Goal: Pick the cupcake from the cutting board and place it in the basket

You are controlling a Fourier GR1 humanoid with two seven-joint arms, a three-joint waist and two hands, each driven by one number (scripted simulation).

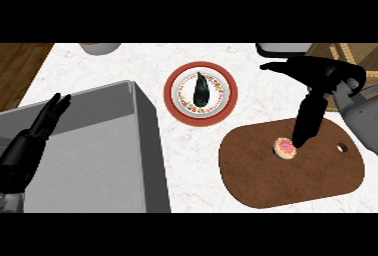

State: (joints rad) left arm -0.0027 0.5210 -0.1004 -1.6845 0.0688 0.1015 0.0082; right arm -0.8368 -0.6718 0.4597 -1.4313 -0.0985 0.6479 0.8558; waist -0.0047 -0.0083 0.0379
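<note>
The cupcake [285, 147] sits mid cutting board [292, 168], lower right of frame. The right hand [314, 107] reaches straight down, fingertips seemingly touching its right edge, fingers straight, not curled round it. The left hand [46, 120] rests spread at far left.

A kitchen, by every sign — a pale marbled counter [221, 60] set against a wood-plank floor [18, 67], with a deep grey bin standing at one side. On the counter lie a brown cutting board [295, 185] with a hanging hole and a red-rimmed plate [181, 82] bearing a dark vegetable [200, 90] — a woven basket [347, 52] stands at the far corner.
</note>
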